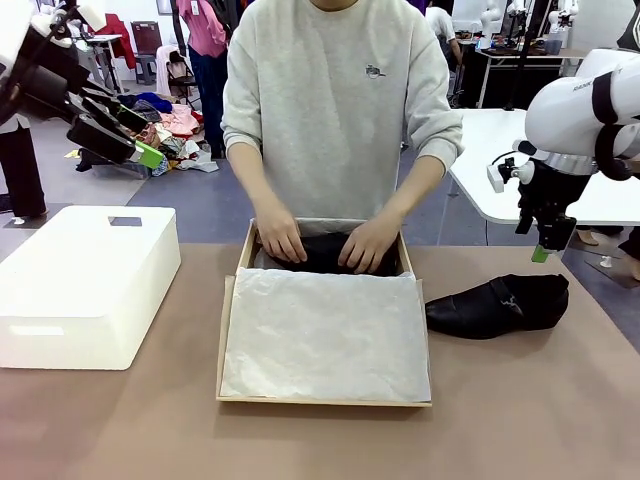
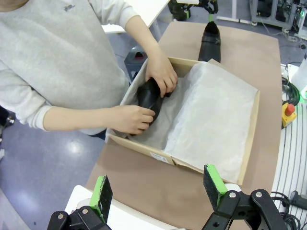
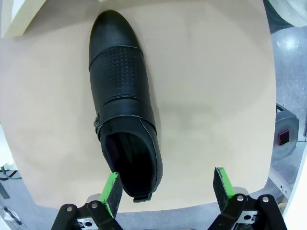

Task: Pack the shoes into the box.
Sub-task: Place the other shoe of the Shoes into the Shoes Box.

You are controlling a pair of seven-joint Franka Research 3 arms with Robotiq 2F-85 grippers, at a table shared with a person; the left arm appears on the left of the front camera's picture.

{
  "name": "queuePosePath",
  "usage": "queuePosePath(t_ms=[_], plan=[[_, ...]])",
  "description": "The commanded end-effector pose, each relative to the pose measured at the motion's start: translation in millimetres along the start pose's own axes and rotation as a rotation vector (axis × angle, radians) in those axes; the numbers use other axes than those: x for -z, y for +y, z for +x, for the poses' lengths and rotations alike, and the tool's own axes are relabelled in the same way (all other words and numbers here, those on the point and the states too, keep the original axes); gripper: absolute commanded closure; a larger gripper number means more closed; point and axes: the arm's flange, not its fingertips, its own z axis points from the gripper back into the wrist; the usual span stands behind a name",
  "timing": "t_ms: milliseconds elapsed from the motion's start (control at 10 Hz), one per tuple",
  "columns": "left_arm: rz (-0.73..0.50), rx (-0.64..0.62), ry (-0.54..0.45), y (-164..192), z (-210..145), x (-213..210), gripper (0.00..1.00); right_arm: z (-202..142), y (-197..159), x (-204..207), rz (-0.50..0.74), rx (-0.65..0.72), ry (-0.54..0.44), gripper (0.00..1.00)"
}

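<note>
The box [image 1: 226,340] lies in the middle of the table, its white tissue paper [image 1: 325,335] spread over the near part. At its far end the person's two hands [image 1: 370,245] press one black shoe [image 1: 325,250] down inside; the left wrist view shows that shoe [image 2: 148,96] between the hands. The other shoe [image 1: 500,305] lies on the table right of the box. My right gripper [image 1: 545,245] hangs open just above its heel end. In the right wrist view this shoe [image 3: 122,100] has its heel by one of the fingers [image 3: 112,191]. My left gripper [image 1: 140,140] is raised at the far left, open [image 2: 158,191].
A white plastic bin [image 1: 85,285] stands on the table's left, under my left arm. The table's edge runs close behind the loose shoe's heel [image 3: 144,203]. A red stop button [image 2: 288,111] sits off the table's side. White tables stand behind at the right [image 1: 490,170].
</note>
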Motion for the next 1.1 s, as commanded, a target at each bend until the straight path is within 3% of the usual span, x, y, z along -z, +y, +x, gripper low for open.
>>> queuePosePath(t_ms=[0, 500, 1000], plan=[[-0.012, 0.014, -0.008, 1, -2, 0, 0.00, 0, 0, 0, 0.000, 0.000, 0.000, 0.00], [-0.012, 0.014, -0.008, 1, -2, 0, 0.00, -27, -9, 22, 0.010, -0.016, 0.005, 0.00], [-0.012, 0.014, -0.008, 1, -2, 0, 0.00, -32, -27, 47, 0.041, -0.014, -0.028, 0.00]])
